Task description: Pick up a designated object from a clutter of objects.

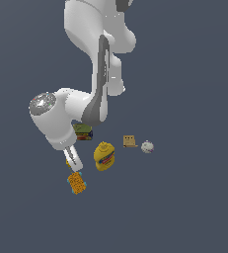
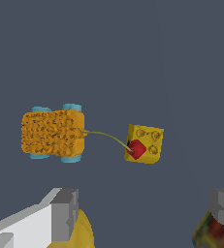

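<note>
Above orange block [image 2: 52, 133], fingers [image 2: 65, 214] spread, empty.

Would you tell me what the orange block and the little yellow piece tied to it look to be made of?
Orange block: rough and matte, sponge-like or pitted, judging by its speckled bumpy face; the light-blue knobs at its edges look smooth like plastic. Yellow piece: glossy plastic, probably, with round studs and a red patch.

A bare dark grey-blue floor [image 1: 194, 207] lies underneath.
</note>
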Tool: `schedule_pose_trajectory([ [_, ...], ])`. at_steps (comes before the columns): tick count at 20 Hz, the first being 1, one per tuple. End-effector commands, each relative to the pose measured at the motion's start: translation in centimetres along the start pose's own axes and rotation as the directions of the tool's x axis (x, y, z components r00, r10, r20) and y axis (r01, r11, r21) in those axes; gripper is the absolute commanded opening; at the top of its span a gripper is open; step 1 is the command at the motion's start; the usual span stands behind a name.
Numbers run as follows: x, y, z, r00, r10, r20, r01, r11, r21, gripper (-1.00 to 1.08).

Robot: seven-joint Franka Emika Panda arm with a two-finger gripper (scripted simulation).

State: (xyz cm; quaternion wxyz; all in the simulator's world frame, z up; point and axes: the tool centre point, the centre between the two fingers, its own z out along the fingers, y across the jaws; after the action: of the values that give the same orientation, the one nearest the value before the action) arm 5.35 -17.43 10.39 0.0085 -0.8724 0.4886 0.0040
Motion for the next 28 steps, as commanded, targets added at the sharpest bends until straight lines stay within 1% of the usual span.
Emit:
schedule_pose_trajectory([
  [1, 0.8, 0.6, 1.3, 0.998, 0.059, -0.006, -0.059, 0.998, -0.003, 1.0],
  [4, 1.4, 1.1, 2.3, 0.994, 0.106, -0.012, -0.106, 0.994, -0.006, 1.0],
  [8, 1.9, 1.5, 3.0, 0.99, 0.139, -0.016, -0.14, 0.99, -0.008, 1.0],
  [14, 1.9, 1.6, 3.4, 0.99, 0.138, -0.015, -0.138, 0.99, -0.009, 1.0],
  [23, 1.9, 1.7, 7.4, 0.99, 0.144, -0.016, -0.144, 0.99, -0.009, 1.0],
  [28, 2.0, 1.6, 8.2, 0.99, 0.144, -0.016, -0.144, 0.99, -0.009, 1.0],
])
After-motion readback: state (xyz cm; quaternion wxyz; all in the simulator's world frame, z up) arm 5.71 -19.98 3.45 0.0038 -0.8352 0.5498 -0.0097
